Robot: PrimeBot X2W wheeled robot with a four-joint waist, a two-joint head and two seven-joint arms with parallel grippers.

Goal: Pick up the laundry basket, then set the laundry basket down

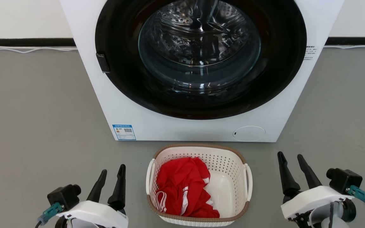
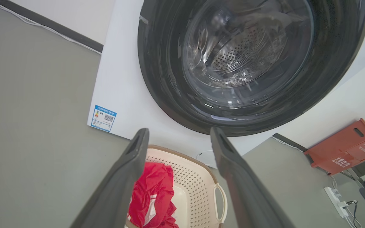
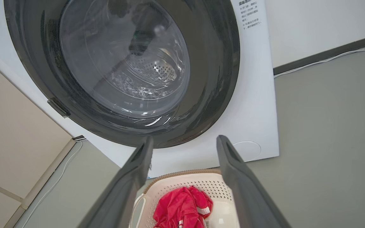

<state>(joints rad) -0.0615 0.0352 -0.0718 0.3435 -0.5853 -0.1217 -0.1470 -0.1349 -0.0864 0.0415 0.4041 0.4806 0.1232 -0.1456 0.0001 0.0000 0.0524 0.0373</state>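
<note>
A blue-bordered sticker (image 1: 124,132) with a QR code sits low on the front of the washing machine (image 1: 157,122); its other print (image 1: 310,52) is too small to read. The laundry basket (image 1: 230,164), cream-white with perforated walls, brown woven-look rim and white loop handles, stands on the grey floor (image 1: 27,126) just before the machine, holding a red garment (image 1: 182,186). The left gripper (image 1: 113,168) and right gripper (image 1: 290,154) flank it, fingers parted, empty, clear of it.

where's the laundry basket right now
In the head view the laundry basket sits on the grey floor at bottom centre, just in front of the washing machine, between the left gripper and the right gripper and touching neither.
</note>
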